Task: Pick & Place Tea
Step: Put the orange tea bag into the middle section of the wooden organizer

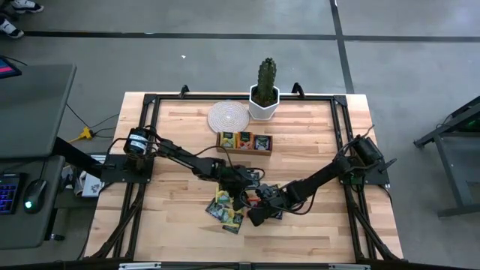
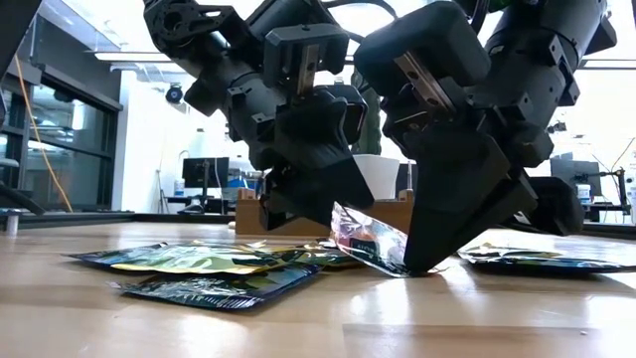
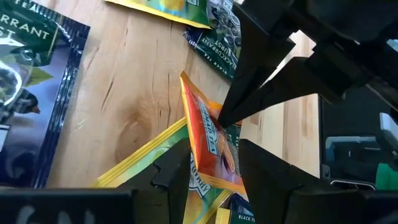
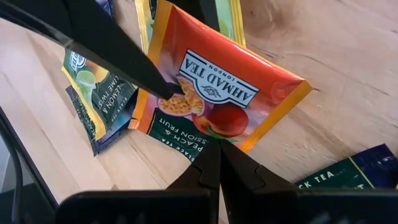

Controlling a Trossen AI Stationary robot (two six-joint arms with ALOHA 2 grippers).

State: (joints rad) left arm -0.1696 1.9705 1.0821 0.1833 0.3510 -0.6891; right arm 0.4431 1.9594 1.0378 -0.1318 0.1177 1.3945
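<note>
Both grippers meet over the loose tea packets near the tabletop's front edge. The orange-red packet [image 4: 217, 93] stands tilted on one edge — propped up, it seems, so it can be taken by its faces. The left gripper [image 3: 214, 165] straddles it, fingers parted on either side, though a firm grip I cannot confirm. The right gripper [image 4: 217, 163], clenched shut, pinches the packet's edge between its tips — likely steadying it. The wooden tray [image 1: 244, 142], well apart toward the far edge, already holds some packets
</note>
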